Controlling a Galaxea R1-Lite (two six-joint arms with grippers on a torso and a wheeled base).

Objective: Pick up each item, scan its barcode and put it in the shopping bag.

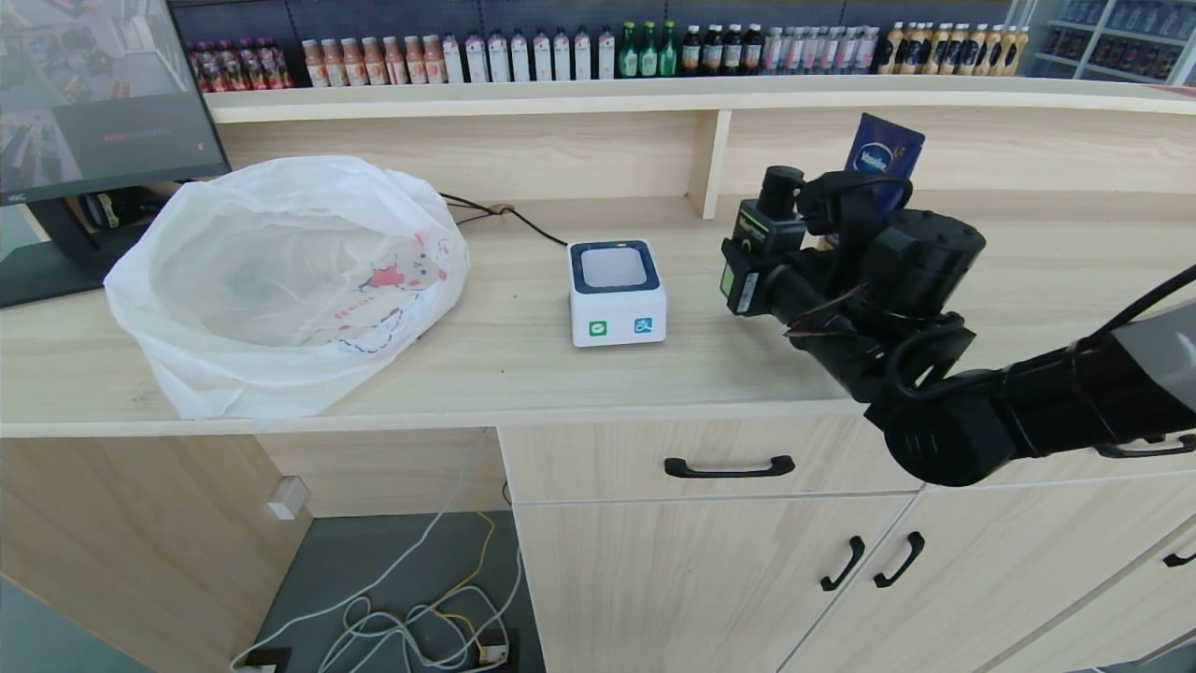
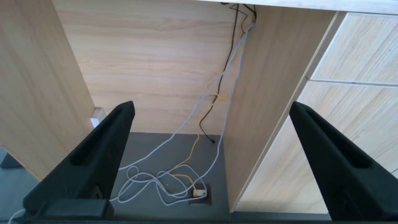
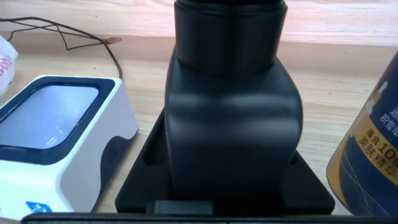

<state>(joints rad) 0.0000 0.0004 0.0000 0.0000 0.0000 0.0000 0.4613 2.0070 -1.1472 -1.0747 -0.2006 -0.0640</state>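
1. One blue item (image 1: 884,150) stands upright at the back of the counter (image 1: 523,374), on the robot's right, just behind the right arm (image 1: 934,280). The arm hides its lower part. In the right wrist view a blue-and-gold strip of it is cut by the frame edge. Whether anything touches it cannot be told.
2. The right claw (image 1: 790,210) sits above the counter between that item and the scanner. It is clenched, most likely on something.
3. One scanner (image 1: 617,292), a white box with its glass window facing up, stands mid-counter. It is near the right claw on its left and apart from it. The right wrist view cuts off one side of it.
4. One shopping bag (image 1: 290,280), white and translucent with a red print, lies left of the scanner and well apart from it, its mouth open upward. Its inside is too hazy to make out.
5. The left claw (image 2: 211,107) is released, its two fingers (image 2: 106,155) spread wide with nothing between them. It hangs below the counter top, facing the open bay beside the cabinet.
6. A thin dark cable (image 1: 505,215) runs along the counter from behind the bag toward the scanner. A tangle of cables (image 1: 420,617) lies on the floor (image 1: 318,579) in the bay.
7. A single row of bottles (image 1: 598,51) lines the shelf (image 1: 654,93) behind, too many and too small to count surely.
8. One monitor (image 1: 93,93) stands at the far left, cut by the frame.
9. Three black handles (image 1: 729,465) show whole on the cabinet front; two more are cut off at the right.
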